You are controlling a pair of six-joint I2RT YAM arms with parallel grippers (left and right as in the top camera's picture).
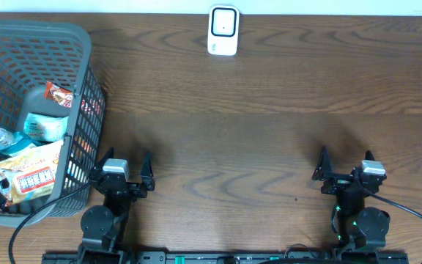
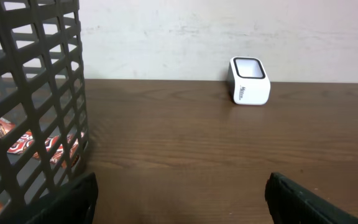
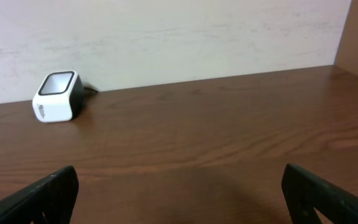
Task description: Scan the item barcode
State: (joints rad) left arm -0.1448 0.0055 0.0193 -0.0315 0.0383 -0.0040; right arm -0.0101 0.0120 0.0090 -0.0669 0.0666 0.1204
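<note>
A snack packet (image 1: 31,174) is seen in the grey basket (image 1: 35,31) at far left, just beside the left hand (image 1: 128,157), which is spread wide and empty. The scanner (image 1: 223,30) is set at the far edge of the surface (image 1: 255,147). The right hand (image 1: 346,158), likewise wide open and empty, is placed well apart from the packet.

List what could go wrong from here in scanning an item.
1. The snack packet, bottle and red wrapper lie piled in the basket: the open left gripper may snag its mesh wall or lift two.
2. The scanner sits at the table's far edge: a floppy packet may present its barcode badly.
</note>
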